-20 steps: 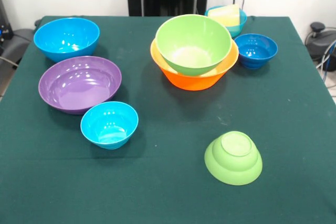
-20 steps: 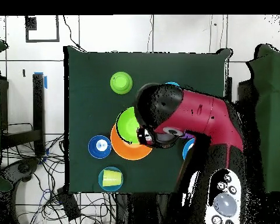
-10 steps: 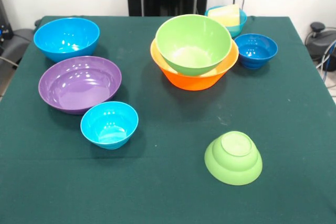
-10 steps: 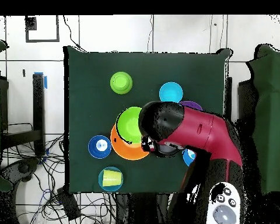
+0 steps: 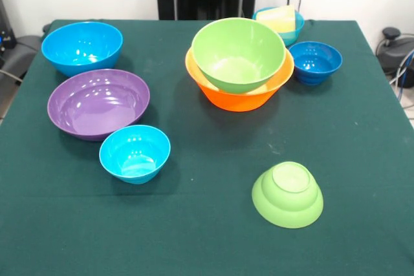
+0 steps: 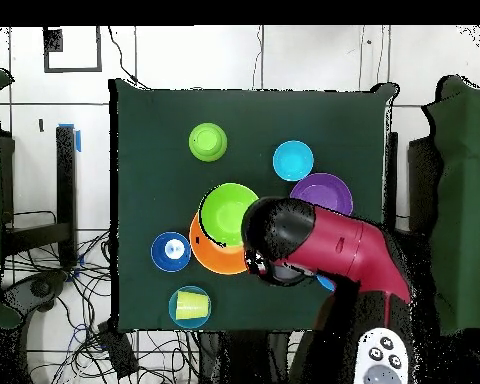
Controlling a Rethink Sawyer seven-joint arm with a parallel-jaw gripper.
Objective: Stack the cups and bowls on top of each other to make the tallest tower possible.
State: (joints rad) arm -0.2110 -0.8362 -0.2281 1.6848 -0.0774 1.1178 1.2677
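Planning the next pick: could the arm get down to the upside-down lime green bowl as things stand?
Probably yes. The upside-down lime green bowl stands alone on bare green cloth, apart from every other bowl, with nothing above it. The arm hangs over the table's other end, near the large stacked bowls, so it would have to reach across.

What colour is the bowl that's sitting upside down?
Lime green, clearest in the front view.

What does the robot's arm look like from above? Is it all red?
Not all red. In the overhead view the robot arm is a thick, rounded tube with a dark red shell and a bulging black end. Near its base sits a pale grey panel with small dark buttons. The gripper itself does not show in the front view.
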